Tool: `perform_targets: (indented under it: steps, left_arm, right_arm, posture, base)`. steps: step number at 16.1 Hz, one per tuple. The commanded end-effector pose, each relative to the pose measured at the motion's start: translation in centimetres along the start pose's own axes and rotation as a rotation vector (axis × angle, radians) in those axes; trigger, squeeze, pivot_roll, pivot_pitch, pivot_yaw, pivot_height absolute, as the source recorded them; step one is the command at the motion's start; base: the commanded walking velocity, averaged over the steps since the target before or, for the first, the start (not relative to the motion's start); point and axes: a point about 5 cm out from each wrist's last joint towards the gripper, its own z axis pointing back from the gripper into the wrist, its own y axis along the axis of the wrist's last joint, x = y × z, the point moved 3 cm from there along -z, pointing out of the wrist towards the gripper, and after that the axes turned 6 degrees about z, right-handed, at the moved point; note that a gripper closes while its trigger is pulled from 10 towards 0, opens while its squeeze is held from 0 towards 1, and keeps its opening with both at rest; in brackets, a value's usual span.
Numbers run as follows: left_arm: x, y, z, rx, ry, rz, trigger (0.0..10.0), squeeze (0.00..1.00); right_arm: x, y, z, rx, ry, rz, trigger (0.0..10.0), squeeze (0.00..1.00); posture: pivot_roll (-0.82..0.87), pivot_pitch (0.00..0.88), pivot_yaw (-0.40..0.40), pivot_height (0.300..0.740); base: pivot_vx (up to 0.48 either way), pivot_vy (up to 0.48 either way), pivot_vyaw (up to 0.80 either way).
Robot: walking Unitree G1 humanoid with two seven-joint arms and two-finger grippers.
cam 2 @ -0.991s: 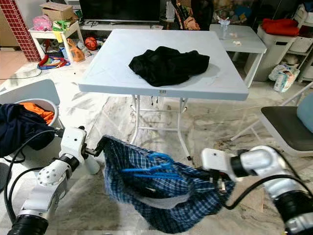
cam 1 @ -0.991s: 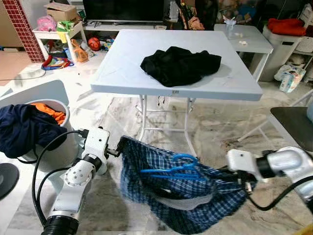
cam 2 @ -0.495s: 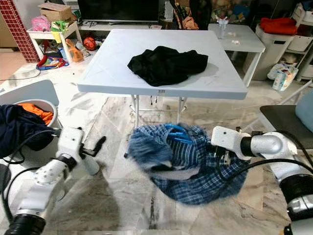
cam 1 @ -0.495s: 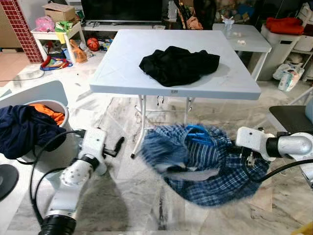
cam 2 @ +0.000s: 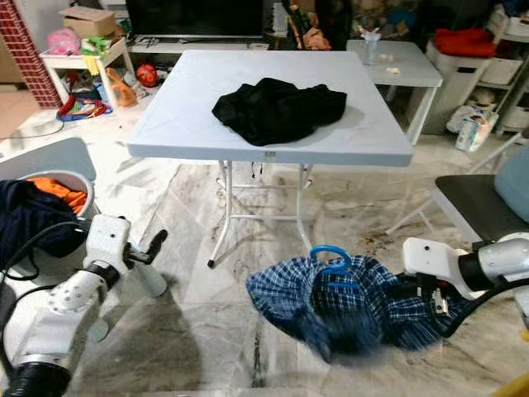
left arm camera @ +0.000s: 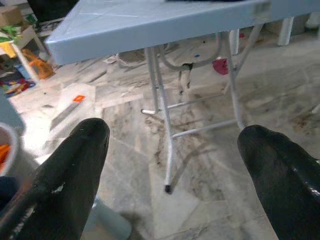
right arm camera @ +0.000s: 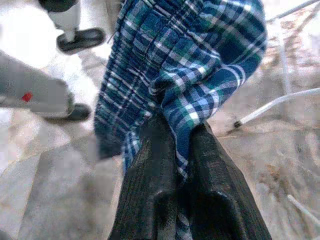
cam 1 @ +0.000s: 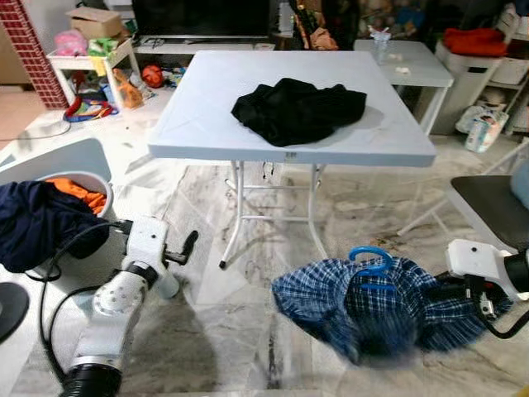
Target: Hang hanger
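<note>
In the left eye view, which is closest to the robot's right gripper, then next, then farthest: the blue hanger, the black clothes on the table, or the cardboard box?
1. Blue hanger, on the plaid shirt that the right gripper pinches, low on the right.
2. Black clothes, up on the white table, middle.
3. Cardboard box, far back left.

Most of the blue hanger (cam 1: pixel 369 263) sits buried in the plaid shirt (cam 1: pixel 388 304); just its hook pokes out. The shirt's lower edge is motion-blurred. My right arm (cam 1: pixel 496 269) is cut off by the frame edge.
</note>
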Motion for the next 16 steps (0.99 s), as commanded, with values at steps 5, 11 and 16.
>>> perform_targets:
  steps: [5,11,16]
  left_arm:
    - [3.8,1.8,-1.3,0.084,-0.09,0.028,10.0,1.0]
    - [4.6,1.6,-1.3,0.085,-0.083,-0.007,10.0,0.0]
    - [3.4,1.4,-1.8,0.078,0.0,-0.036,10.0,0.0]
  right_arm:
    - [3.7,10.0,-4.8,0.48,-0.246,-0.13,10.0,0.0]
    - [1.4,13.1,-7.0,0.595,-0.171,-0.215,10.0,0.0]
    - [-0.3,14.1,-5.9,0.622,-0.016,-0.244,10.0,0.0]
  posture:
    - [-0.1,0.0,0.022,0.74]
    - [-0.09,0.0,0.017,0.74]
    - [-0.1,0.0,0.02,0.74]
  base:
    - [0.0,0.0,0.0]
    - [0.0,0.0,0.0]
    - [0.0,0.0,0.0]
